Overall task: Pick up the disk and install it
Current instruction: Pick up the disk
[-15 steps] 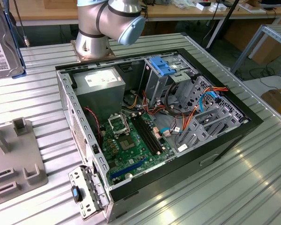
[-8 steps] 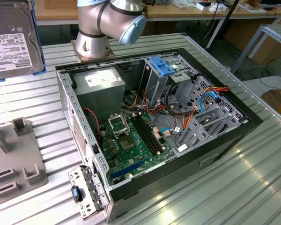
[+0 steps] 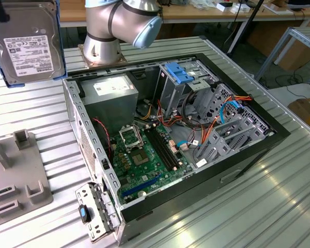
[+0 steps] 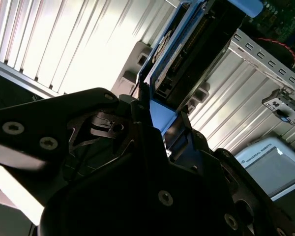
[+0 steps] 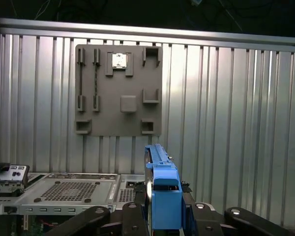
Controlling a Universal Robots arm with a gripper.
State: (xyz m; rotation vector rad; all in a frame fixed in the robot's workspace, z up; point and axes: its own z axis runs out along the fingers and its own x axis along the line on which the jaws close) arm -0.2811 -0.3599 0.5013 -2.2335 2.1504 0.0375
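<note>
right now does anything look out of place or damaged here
Nothing looks damaged. The disk is in the air, clamped between the fingers, not in the computer case. A metal bracket sticks out at the case's bottom-left corner in the exterior view.

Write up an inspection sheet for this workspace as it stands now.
Surface: ribbed metal table, carrying an open computer case and a grey fixture plate.
Job's things: disk, with blue rails, held off the table; upright drive cage inside the case, with a blue latch on top.
Clutter: small metal bracket lying at the case's near corner.
Grippers: gripper shut on the disk's blue rail.
Cables: orange, red and blue leads bundled inside the case.
Surroundings: wooden benches behind the table; cardboard box at the exterior view's right.
</note>
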